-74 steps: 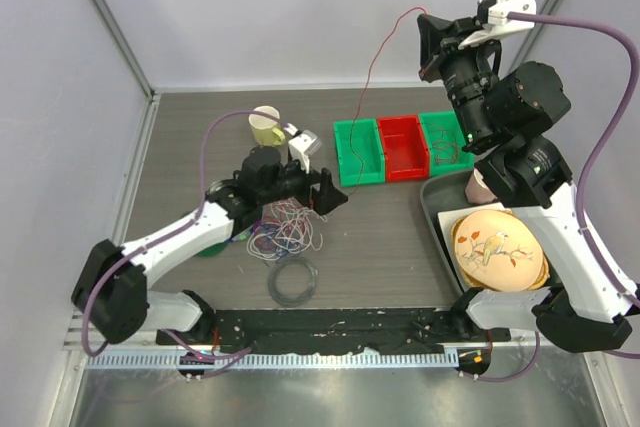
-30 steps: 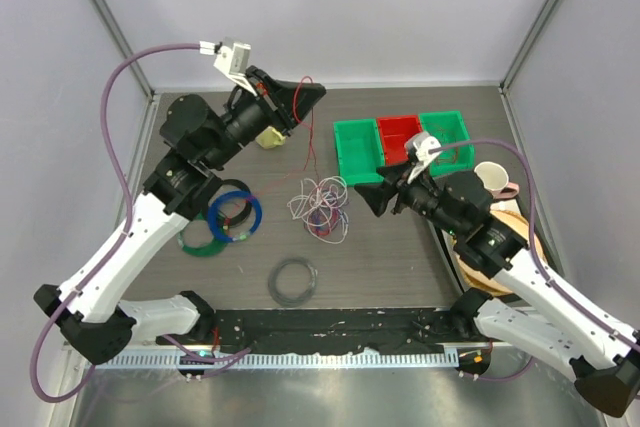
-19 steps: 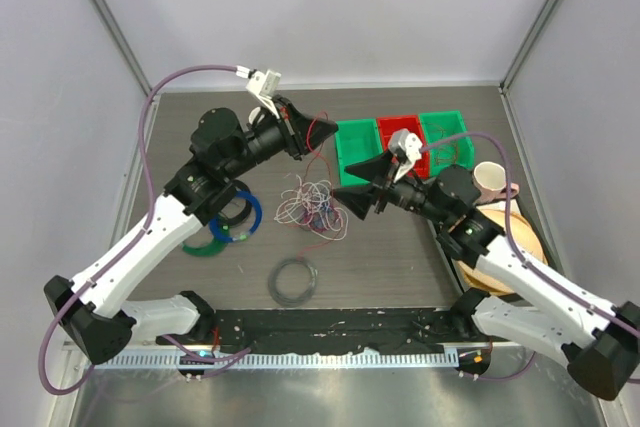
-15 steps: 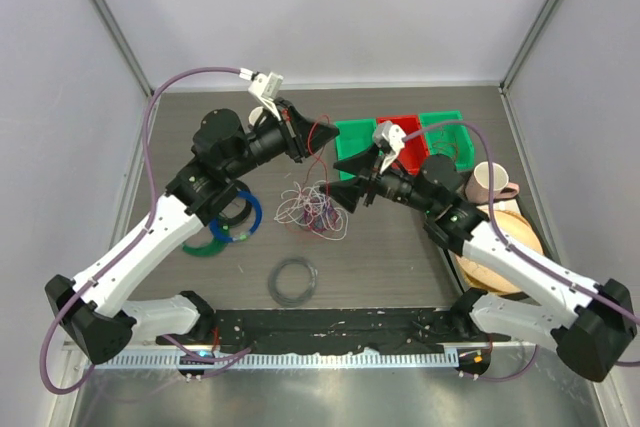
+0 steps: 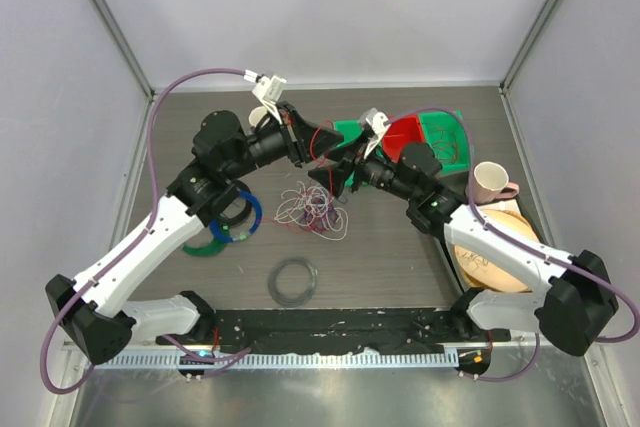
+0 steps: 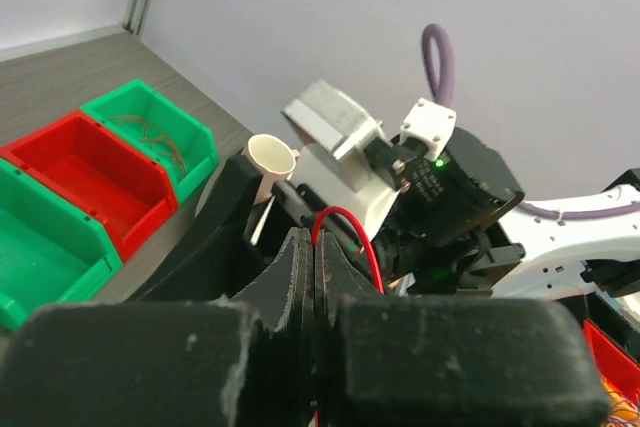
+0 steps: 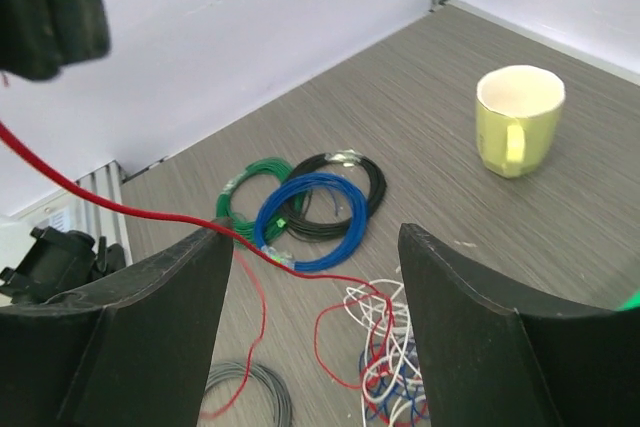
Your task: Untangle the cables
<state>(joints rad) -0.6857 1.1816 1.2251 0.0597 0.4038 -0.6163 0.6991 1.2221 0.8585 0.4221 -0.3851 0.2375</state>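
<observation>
— Left gripper (image 6: pixel 313 252): how is it held?
— Clenched. A red cable (image 6: pixel 350 222) is pinched between its fingers and loops out above the tips.
— And the right gripper (image 7: pixel 315 257)?
— Its jaws are spread wide, just beside the left one. The red cable is seen crossing the gap; contact cannot be told.
— Where is the rest found?
— The tangled cables (image 5: pixel 312 209) are heaped on the table (image 5: pixel 400 257) below both grippers, near a blue ring (image 5: pixel 240 217), with a grey coil (image 5: pixel 295 280) nearer the bases.
</observation>
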